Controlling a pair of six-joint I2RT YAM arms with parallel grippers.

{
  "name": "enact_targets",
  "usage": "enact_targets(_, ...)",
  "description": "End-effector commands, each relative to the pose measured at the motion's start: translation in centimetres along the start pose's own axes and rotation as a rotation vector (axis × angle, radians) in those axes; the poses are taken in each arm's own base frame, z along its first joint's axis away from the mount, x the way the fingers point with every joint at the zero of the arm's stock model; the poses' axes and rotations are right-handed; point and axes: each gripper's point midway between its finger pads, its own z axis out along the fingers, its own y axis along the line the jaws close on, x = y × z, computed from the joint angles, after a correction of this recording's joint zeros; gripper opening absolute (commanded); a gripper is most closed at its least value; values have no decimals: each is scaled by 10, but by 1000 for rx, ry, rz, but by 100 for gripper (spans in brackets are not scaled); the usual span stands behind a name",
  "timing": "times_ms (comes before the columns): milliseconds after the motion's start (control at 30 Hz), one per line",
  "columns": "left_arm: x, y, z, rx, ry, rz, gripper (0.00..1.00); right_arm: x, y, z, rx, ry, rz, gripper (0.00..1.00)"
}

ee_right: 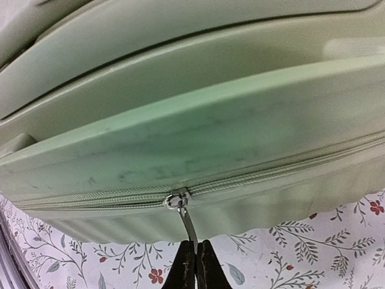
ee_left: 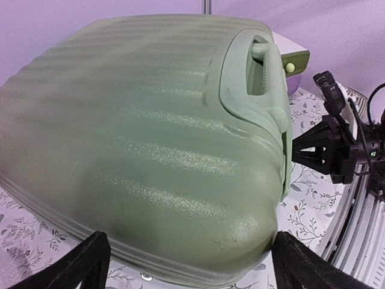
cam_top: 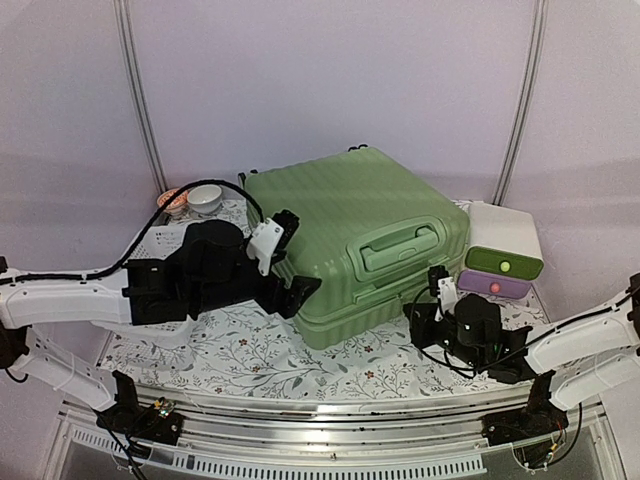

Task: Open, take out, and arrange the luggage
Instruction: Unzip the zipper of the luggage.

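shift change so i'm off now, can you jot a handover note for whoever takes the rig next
Left gripper: open wide, jaws either side of the left end of the luggage, not clamped.
Right gripper: shut on the zipper pull at the front edge.
The case lies flat on the floral cloth, lid closed.
Done: pull gripped.
Left: unzip, open the lid, take out and arrange what is inside.

In the right wrist view the suitcase (ee_right: 198,120) runs off the top and both sides, and the right gripper (ee_right: 196,265) is cut by the bottom edge, with the lower end of the zipper pull (ee_right: 187,226) hidden between its tips. In the left wrist view the left gripper (ee_left: 189,259) shows only two fingers (ee_left: 81,265), cut off at the lower corners. From above, the left arm (cam_top: 200,270) hides part of the suitcase's left side.
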Motion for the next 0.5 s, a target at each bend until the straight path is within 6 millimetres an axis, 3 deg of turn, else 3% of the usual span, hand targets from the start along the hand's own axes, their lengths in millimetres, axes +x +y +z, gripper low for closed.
enact_targets(0,-8,1,0,-37,0,44,96,10,-49,-12,180,19,-6,2)
enact_targets(233,-7,-1,6,-39,13,46,96,-6,-91,-25,311,14,34,2)
enact_targets(467,-5,2,10,-60,27,32,96,-25,-114,-32,392,4,162,2)
